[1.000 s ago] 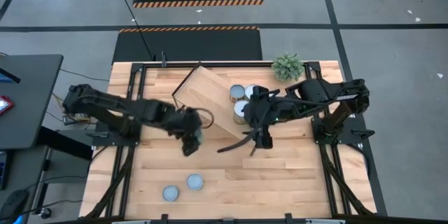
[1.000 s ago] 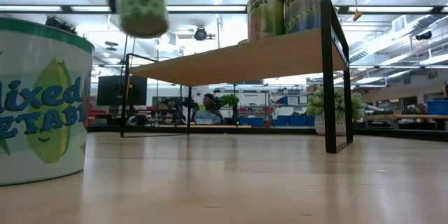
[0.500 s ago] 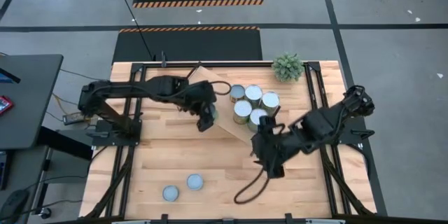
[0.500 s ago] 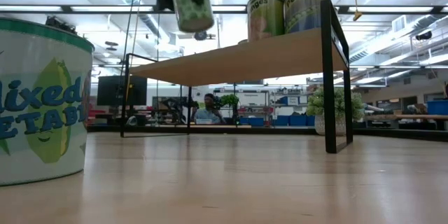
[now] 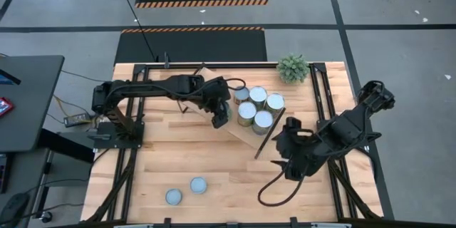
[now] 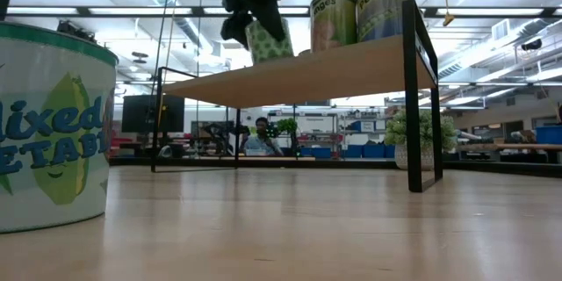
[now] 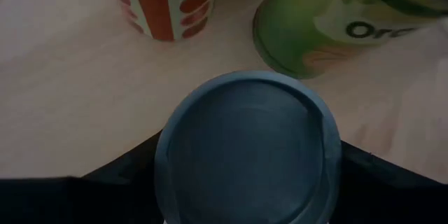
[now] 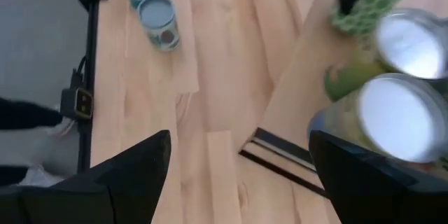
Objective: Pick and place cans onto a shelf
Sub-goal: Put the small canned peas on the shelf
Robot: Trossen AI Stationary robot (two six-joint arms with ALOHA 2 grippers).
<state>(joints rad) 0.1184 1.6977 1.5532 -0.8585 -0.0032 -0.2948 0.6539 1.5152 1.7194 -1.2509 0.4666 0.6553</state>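
Over on the left, the left claw (image 5: 221, 114) is pinching a green-labelled can (image 6: 268, 40) and hanging it just above the near edge of the shelf (image 5: 210, 89), beside the group already parked there (image 5: 255, 107). Its wrist view shows the blue-grey lid (image 7: 248, 150) wedged between the dark fingers, with an orange-patterned can (image 7: 162, 0) and a green one (image 7: 329, 21) just ahead. To do this bit well, I'd say lower it straight, keep it upright, and leave a gap so it doesn't clip those two neighbours before letting go. Two more cans (image 5: 185, 190) sit on the table (image 5: 214, 164) near the front edge, well apart from everything. To the right, the right claw (image 5: 285, 164) hovers over bare table with its fingers spread and nothing in them. Hard to say whether the held can's base is already touching the board, since the low view only shows it from below the shelf and the arm covers it from above.
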